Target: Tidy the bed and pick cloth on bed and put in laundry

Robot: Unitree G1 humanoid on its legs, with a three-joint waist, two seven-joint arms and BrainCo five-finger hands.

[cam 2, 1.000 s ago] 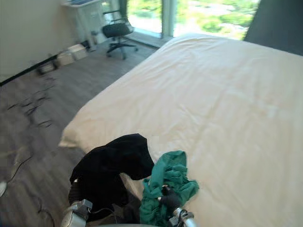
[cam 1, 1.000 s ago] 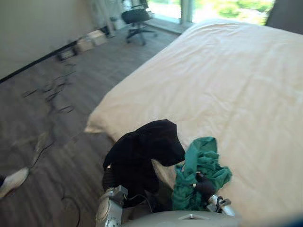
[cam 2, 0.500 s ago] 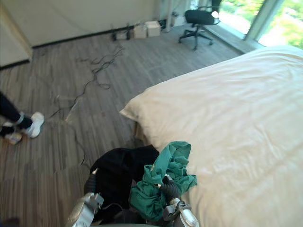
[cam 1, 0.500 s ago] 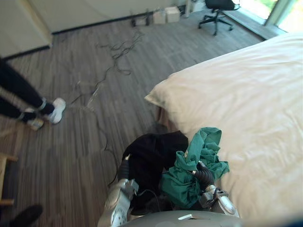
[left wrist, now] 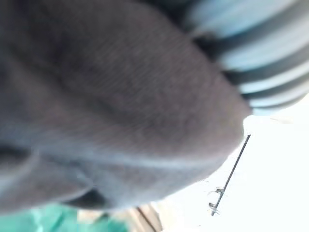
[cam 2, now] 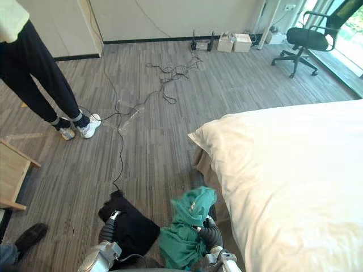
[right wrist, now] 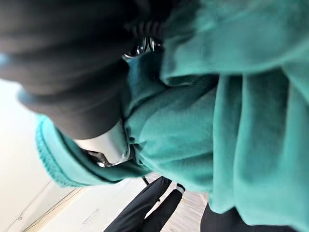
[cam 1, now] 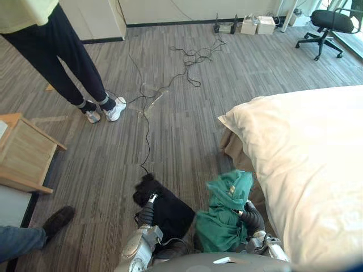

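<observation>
Folds of green cloth (cam 1: pixel 226 221) bunch in the right hand (cam 1: pixel 249 216), clenched round them, beside the corner of the bed (cam 1: pixel 306 170); black cloth (cam 1: pixel 168 208) drapes the left hand (cam 1: pixel 148 211) (grip impossible to tell).

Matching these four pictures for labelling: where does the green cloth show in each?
Left eye view: green cloth low centre, between black cloth and bed.
Right eye view: low centre, same neighbours.
Left wrist view: green sliver beyond black cloth.
Right wrist view: close up, against black cloth.
Shared landmark: the black cloth.
</observation>
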